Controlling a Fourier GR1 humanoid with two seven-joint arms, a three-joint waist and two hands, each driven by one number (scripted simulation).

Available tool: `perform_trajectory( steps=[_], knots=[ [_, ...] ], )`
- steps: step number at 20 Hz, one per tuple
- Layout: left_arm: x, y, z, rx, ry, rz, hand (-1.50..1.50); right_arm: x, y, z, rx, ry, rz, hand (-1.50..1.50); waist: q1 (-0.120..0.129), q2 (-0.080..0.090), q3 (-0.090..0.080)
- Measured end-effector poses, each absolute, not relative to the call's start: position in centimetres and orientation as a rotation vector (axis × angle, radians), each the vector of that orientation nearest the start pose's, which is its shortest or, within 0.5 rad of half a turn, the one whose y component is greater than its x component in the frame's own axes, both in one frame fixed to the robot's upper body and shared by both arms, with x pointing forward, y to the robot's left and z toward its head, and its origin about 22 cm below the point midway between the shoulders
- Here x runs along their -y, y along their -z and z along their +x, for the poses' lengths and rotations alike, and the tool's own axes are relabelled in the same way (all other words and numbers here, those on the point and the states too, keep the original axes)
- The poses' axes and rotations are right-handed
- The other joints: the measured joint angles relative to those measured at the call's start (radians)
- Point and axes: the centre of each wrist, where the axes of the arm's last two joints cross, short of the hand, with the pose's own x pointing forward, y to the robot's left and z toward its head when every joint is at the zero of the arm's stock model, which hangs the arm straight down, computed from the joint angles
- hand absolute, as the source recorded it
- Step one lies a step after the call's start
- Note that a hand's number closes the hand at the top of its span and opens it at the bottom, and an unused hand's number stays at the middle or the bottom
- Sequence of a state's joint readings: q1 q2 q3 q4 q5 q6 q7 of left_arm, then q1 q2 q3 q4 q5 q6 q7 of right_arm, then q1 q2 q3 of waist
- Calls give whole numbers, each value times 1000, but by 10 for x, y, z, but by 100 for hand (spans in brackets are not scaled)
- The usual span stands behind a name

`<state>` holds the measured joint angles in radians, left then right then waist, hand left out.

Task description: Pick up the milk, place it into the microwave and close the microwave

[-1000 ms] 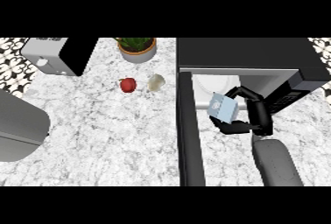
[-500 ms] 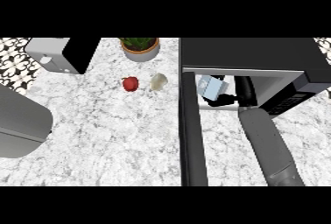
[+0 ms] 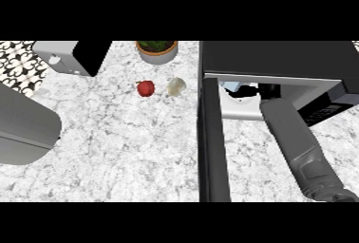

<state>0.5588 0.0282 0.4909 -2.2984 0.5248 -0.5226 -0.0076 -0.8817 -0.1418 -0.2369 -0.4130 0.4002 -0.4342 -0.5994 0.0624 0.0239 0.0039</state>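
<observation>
- Right hand (image 3: 265, 88) is deep inside the microwave (image 3: 280, 59) now; a second ago it was still out in front.
- I cannot tell if it still holds the milk (image 3: 231, 87), which sits just inside the opening.
- That means the milk is nearly placed, I think. The microwave door (image 3: 212, 142) is wide open, so closing comes next.
- On the marble counter (image 3: 126, 142) I see a red apple (image 3: 145, 88), a pale lump (image 3: 176, 86) beside it, a potted plant (image 3: 157, 50) and a toaster (image 3: 70, 57).

No readable text, labels or numbers; microwave (image 3: 280, 61) panel marks too blurred
</observation>
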Motion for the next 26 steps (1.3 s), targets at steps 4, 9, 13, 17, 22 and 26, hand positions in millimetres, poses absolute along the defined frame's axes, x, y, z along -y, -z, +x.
perform_trajectory(
  steps=[4,9,13,17,22,26],
  knots=[
    [-343,-104,73,1945,-12,-15,-150,223,-16,425,1900,-394,-745,150,15,12,4],
    [-342,-102,80,1941,-5,-31,-150,233,-19,428,1902,-441,-871,150,30,22,5],
    [-341,-100,84,1943,-2,-46,-150,247,-19,428,1874,-479,-976,150,41,26,3],
    [-342,-100,88,1945,12,-45,-150,268,-16,424,1747,-444,-1138,-150,52,32,0],
    [-344,-98,93,1937,34,-19,-150,272,-17,424,1706,-465,-1214,-150,64,35,-1],
    [-345,-95,100,1928,48,-17,-150,268,-19,426,1758,-509,-1168,-150,57,35,2]
  ],
)
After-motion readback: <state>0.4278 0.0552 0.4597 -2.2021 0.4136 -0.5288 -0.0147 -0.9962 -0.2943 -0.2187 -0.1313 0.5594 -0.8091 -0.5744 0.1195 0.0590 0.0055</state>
